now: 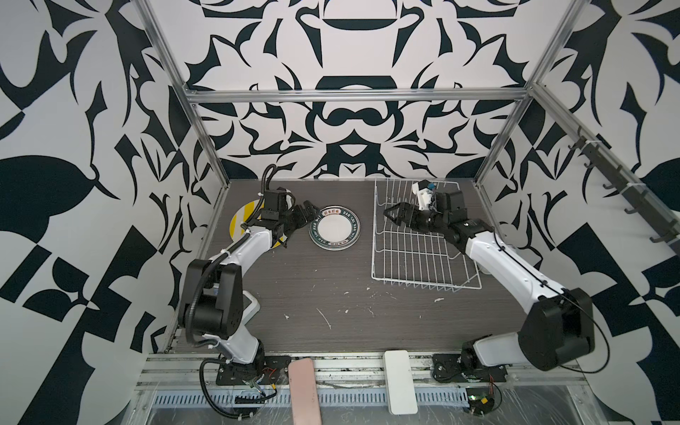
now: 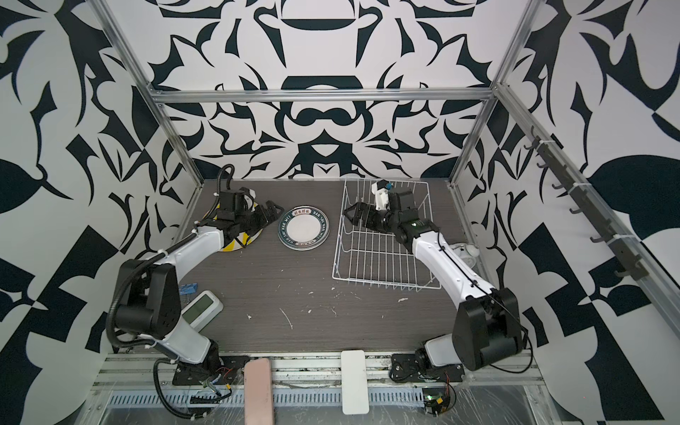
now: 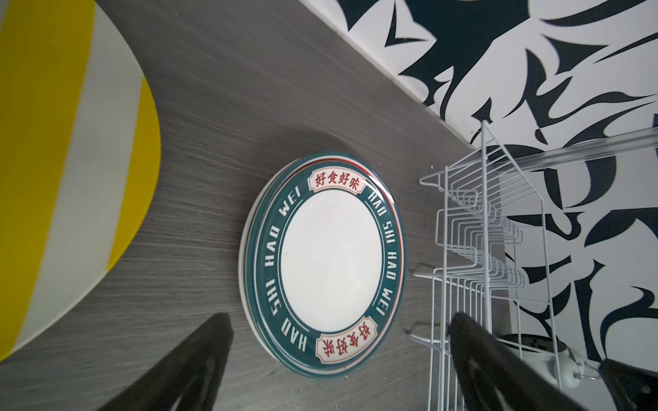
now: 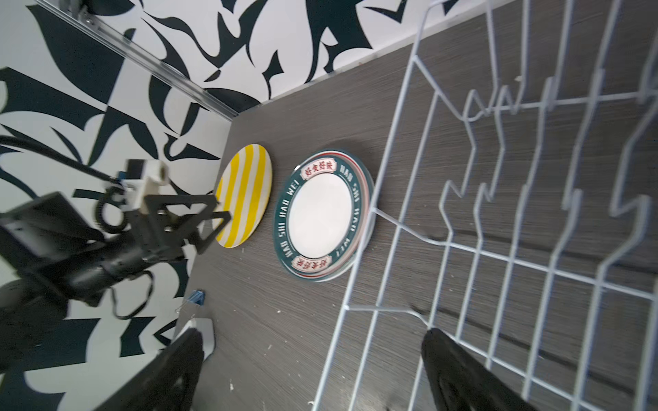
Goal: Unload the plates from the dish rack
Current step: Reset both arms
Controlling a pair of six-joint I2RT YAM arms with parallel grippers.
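striped plate (image 1: pixel 238 222) half hidden, plate stack (image 1: pixel 334 228) count unclear

One yellow-striped plate (image 4: pixel 245 195). One stack of smaller plates (image 4: pixel 320 213) at its three o'clock, number in stack unclear. One dish rack (image 1: pixel 412 254).

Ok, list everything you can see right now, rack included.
dish rack: one, white wire, table's right side, no plates visible inside
small plates: stack, count unclear, green-rimmed one on top, left of the rack
striped plate: one, yellow and white, left of the stack
alarm clock: one, white, right of the rack
handheld unit: one, white with screen, by left arm's base
clip: one, blue, beside that unit
pink slab: one, front rail
white slab: one, front rail
table: one, dark wood grain
left pincer: open, empty, by the stack's left edge
right pincer: open, empty, over the rack
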